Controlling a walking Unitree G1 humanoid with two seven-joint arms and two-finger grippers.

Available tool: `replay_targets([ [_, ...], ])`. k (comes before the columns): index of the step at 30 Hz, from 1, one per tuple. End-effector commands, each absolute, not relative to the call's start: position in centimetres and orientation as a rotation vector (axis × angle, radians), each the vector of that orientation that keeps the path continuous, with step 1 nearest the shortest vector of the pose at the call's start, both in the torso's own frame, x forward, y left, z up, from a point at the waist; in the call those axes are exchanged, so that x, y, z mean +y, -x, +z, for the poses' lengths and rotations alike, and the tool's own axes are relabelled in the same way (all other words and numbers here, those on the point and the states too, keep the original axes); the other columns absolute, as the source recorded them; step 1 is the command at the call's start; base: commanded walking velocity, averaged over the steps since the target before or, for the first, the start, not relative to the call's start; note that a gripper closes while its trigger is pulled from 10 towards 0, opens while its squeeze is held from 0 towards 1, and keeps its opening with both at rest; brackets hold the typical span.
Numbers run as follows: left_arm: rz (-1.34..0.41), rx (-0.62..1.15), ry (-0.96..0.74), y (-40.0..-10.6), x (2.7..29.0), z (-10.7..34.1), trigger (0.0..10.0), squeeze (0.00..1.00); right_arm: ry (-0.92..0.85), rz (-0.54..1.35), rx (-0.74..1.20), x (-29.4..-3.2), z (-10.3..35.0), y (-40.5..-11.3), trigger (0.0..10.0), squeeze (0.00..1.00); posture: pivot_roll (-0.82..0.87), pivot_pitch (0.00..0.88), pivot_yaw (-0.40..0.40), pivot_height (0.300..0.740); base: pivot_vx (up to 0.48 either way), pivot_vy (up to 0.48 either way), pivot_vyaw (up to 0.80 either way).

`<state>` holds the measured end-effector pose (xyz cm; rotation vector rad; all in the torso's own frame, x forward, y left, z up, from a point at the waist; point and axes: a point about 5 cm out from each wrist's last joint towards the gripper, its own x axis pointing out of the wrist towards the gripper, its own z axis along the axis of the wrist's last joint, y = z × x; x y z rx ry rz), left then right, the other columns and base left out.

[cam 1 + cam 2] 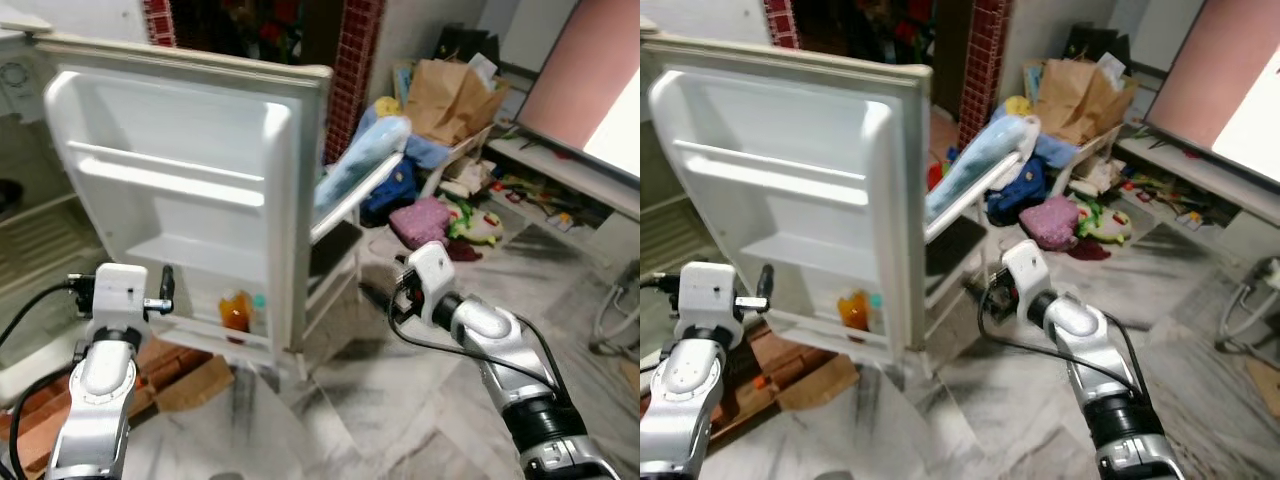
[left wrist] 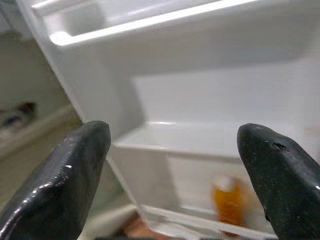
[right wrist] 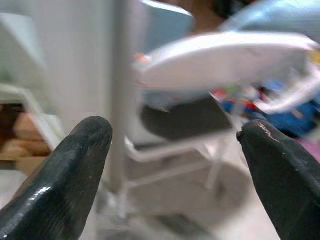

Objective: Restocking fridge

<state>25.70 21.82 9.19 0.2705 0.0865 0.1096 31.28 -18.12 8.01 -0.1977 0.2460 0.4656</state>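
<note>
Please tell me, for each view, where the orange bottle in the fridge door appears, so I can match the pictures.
Left eye view: orange bottle on the door's lowest shelf.
Right eye view: same shelf.
Left wrist view: blurred, between the left gripper's open fingers.
Right wrist view: not seen.
Shared landmark: white fridge door.

Head stereo down toward fridge door (image 1: 190, 190)

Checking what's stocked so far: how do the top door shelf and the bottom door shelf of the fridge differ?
The top door shelf holds nothing visible; the bottom door shelf holds an orange bottle and a teal-capped item. Both are white, moulded into the open fridge door.
</note>
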Motion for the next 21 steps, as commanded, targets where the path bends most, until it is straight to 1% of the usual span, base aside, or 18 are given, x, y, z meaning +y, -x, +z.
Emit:
replay_targets([
  [1, 0.125, 0.099, -0.29, -25.4, 22.5, 9.2, 10.0, 0.0, 0.188, 0.404, 0.155, -17.6, 9.6, -32.4, 10.0, 0.0, 0.11, 0.0, -0.055, 0.74, 0.0, 0.0, 0.77],
  [2, 0.125, 0.099, -0.288, -25.4, 22.5, 9.2, 10.0, 0.0, 0.184, 0.375, 0.134, -17.7, 10.0, -32.7, 10.0, 0.0, 0.11, 0.0, -0.056, 0.74, 0.0, 0.0, 0.77],
  [3, 0.12, 0.088, -0.28, -25.4, 22.2, 9.3, 10.0, 0.0, 0.16, 0.3, 0.088, -17.8, 10.6, -33.1, 10.0, 0.0, 0.11, 0.0, -0.059, 0.74, 0.0, 0.0, 0.75],
  [4, 0.117, 0.08, -0.27, -25.4, 22.1, 9.4, 10.0, 0.0, 0.111, 0.261, 0.074, -17.8, 10.9, -33.3, 10.0, 0.0, 0.11, 0.0, -0.059, 0.74, 0.0, 0.0, 0.75],
  [9, 0.126, 0.079, -0.268, -25.6, 22.2, 9.5, 10.0, 0.0, 0.053, 0.206, 0.017, -17.0, 11.3, -33.2, 10.0, 0.0, 0.12, 0.0, -0.059, 0.74, 0.0, 0.0, 0.73],
  [17, 0.124, 0.076, -0.268, -25.7, 22.1, 9.6, 10.0, 0.0, 0.038, 0.159, 0.001, -16.4, 11.0, -32.9, 10.0, 0.0, 0.11, 0.0, -0.054, 0.74, 0.0, 0.0, 0.69],
  [19, 0.123, 0.077, -0.267, -25.9, 22.0, 9.6, 10.0, 0.0, -0.001, 0.174, 0.004, -16.1, 11.0, -32.9, 10.0, 0.0, 0.11, 0.0, -0.055, 0.74, 0.0, 0.0, 0.58],
  [21, 0.123, 0.077, -0.265, -25.9, 22.0, 9.6, 10.0, 0.0, 0.003, 0.183, -0.021, -15.9, 11.4, -32.9, 10.0, 0.0, 0.11, 0.0, -0.056, 0.74, 0.0, 0.0, 0.57],
])
